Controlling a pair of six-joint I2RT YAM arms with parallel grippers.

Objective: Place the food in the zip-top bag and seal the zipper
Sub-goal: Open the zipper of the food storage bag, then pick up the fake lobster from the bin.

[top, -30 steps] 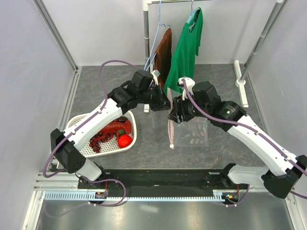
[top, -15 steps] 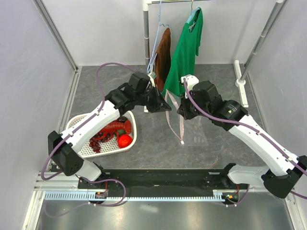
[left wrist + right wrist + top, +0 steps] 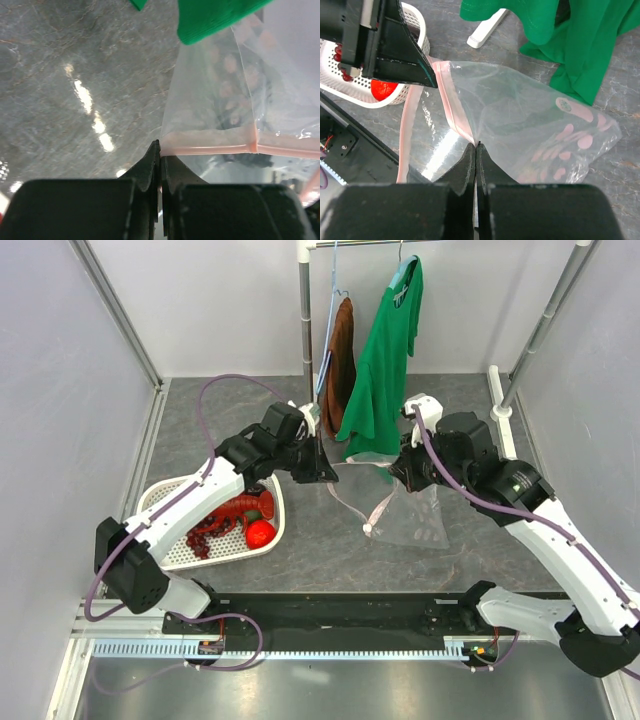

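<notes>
The zip-top bag (image 3: 420, 525), clear with pink dots, hangs between my two grippers above the table. My left gripper (image 3: 330, 478) is shut on one end of the pink zipper (image 3: 350, 505); in the left wrist view the left gripper (image 3: 160, 150) pinches the zipper (image 3: 210, 143). My right gripper (image 3: 398, 478) is shut on the zipper further along, shown in the right wrist view as the right gripper (image 3: 476, 147) on the zipper (image 3: 452, 107), with the bag (image 3: 530, 120) beyond. The food lies in the white basket (image 3: 165, 550): lobster (image 3: 235, 510), tomato (image 3: 260, 533), grapes (image 3: 203, 537).
A clothes rack pole (image 3: 305, 310) stands at the back with a brown cloth (image 3: 340, 365) and a green shirt (image 3: 385, 360) hanging close behind both grippers. The shirt's hem (image 3: 585, 45) hangs over the bag. The rack's foot (image 3: 500, 400) is at the back right.
My right gripper has shut on the bag's zipper and moved right with it. The left gripper drifted slightly left, so the pink strip now spreads between them.
</notes>
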